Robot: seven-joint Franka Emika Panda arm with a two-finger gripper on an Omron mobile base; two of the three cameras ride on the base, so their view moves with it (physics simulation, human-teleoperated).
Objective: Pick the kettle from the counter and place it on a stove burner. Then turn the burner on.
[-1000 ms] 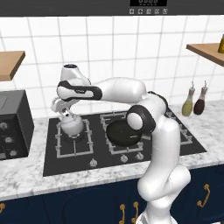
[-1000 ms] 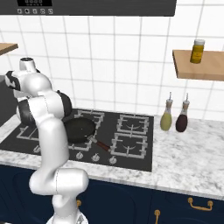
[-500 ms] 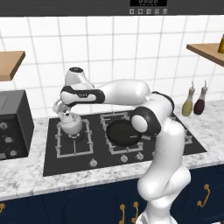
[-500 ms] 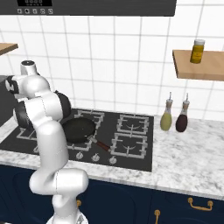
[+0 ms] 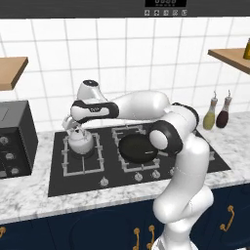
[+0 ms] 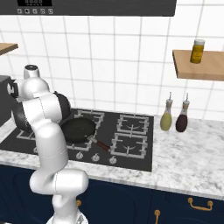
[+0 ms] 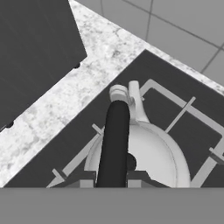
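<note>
Hand view, gripper (image 7: 111,178) clamped on kettle (image 7: 148,153) handle

One kettle (image 5: 79,142), one pan (image 5: 138,147), perhaps two bottles (image 5: 209,114)

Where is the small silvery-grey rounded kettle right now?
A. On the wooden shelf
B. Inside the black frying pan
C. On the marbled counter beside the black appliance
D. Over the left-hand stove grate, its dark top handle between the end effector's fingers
D: the small silvery-grey rounded kettle sits over the left grate, with the end effector closed on its handle.
</note>
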